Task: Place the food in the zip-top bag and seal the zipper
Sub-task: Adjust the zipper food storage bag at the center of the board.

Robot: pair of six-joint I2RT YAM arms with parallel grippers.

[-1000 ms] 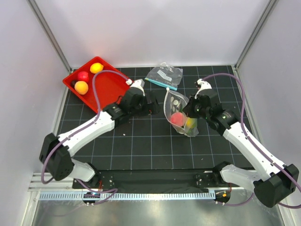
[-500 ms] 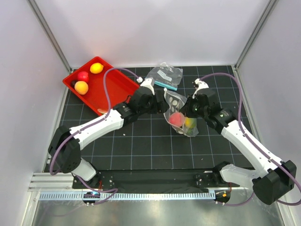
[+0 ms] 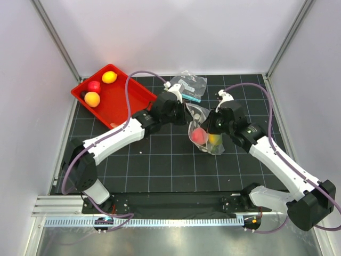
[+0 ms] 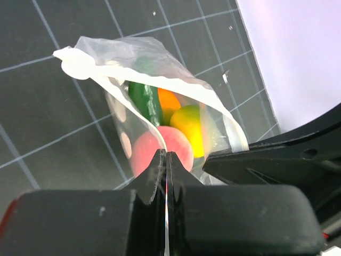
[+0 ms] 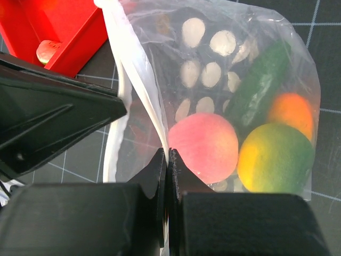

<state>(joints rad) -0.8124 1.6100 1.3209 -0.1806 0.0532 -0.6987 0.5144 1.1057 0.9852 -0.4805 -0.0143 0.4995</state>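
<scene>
Jaws of the right gripper point(image 5: 168, 157) are pressed together on the zipper point(image 5: 133, 69) of the zip-top bag point(image 3: 198, 116). The left gripper point(image 4: 166, 160) looks likewise clamped on the opposite rim, though the thin plastic there is hard to make out. Between them the bag stands on the table mat point(image 3: 170, 160), holding the food point(image 5: 205, 146): pink, yellow, orange and green pieces. A red tray point(image 3: 120, 98) lies to the left.

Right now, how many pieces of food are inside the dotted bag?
4 in the zip-top bag: a pink peach, a yellow-green fruit beside it, an orange piece behind that, a long green piece alongside. Another could hide behind them.
</scene>
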